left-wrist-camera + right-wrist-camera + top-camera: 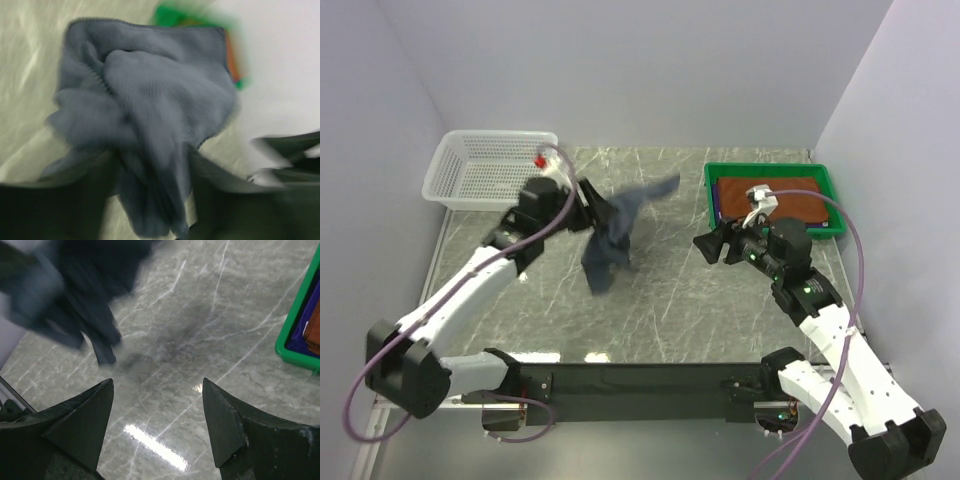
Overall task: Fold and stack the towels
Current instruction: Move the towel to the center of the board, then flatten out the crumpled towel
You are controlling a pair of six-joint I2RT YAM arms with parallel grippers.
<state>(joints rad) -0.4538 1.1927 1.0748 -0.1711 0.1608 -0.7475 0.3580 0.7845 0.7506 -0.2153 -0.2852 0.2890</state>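
A grey-blue towel [610, 235] hangs bunched above the table's middle, one tail flung up to the right. My left gripper [592, 210] is at its upper left. In the blurred left wrist view that towel [150, 85] fills the middle of the frame, and cloth lies between the parted fingers of my left gripper [152, 152]. A rust-brown towel [790, 200] lies flat in the green tray [770, 168]. My right gripper [703, 245] hovers open to the right of the hanging towel with nothing in it. In the right wrist view, the right gripper [157, 385] faces bare table, and the towel [75, 295] shows at upper left.
A white mesh basket [485, 170] stands at the back left corner. The green tray [295, 345] sits at the back right, close to the right arm. White walls close in the table at the back and on both sides.
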